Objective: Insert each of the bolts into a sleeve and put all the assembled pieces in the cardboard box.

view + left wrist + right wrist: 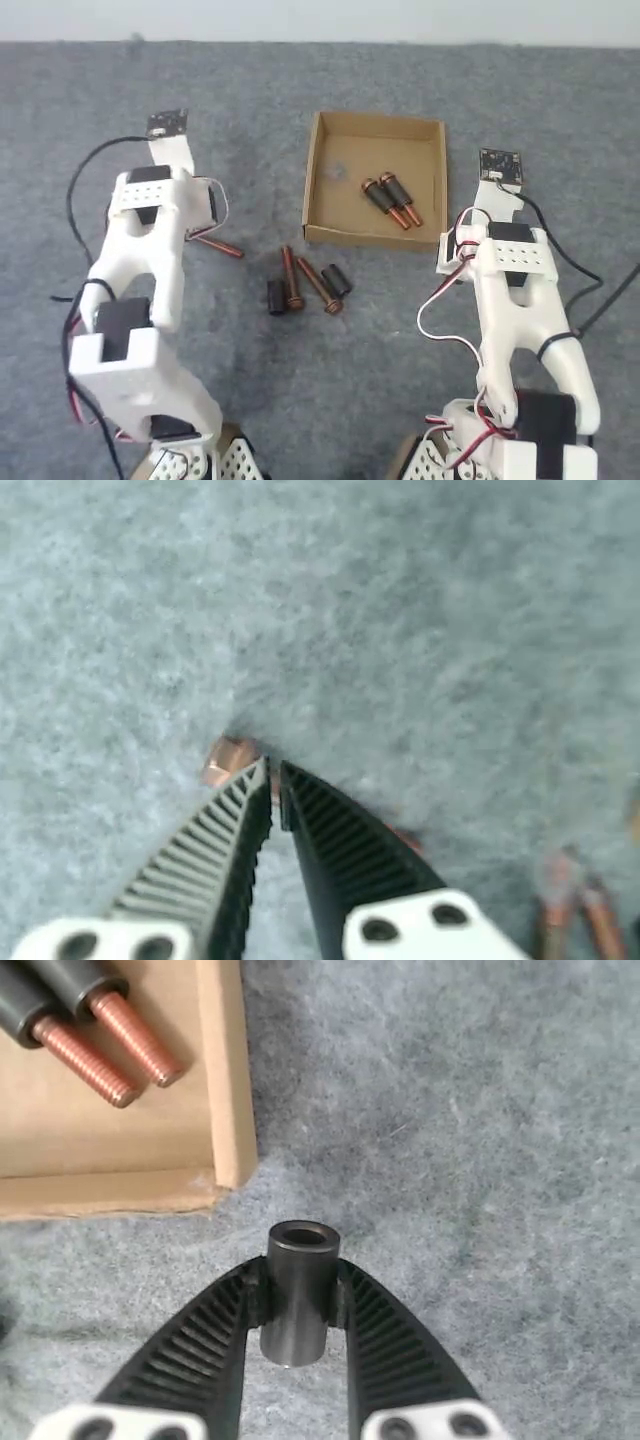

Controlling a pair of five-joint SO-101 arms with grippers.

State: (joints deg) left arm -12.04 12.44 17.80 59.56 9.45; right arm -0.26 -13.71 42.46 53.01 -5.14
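Left gripper (pixel 272 772): jaws nearly closed, tips over copper bolt (pixel 230 760); hold unclear.
Right gripper (pixel 300 1272): clamps black sleeve (pixel 298 1315) beside cardboard box (pixel 226 1080) corner.

A robotics bench in a small lab or workshop, by the look of it; a grey felt mat (pixel 560 110) spreads across the frame up to a bare pale wall (pixel 320 18) along the top edge; two white printed arms, the left arm (pixel 150 250) at lower left and the right arm (pixel 515 300) at lower right, carry exposed wiring (pixel 420 320) and bare camera boards (pixel 500 166); copper bolts (pixel 291 272), black sleeves (pixel 337 279) and a plain cardboard box (pixel 370 238) lie mid-frame.
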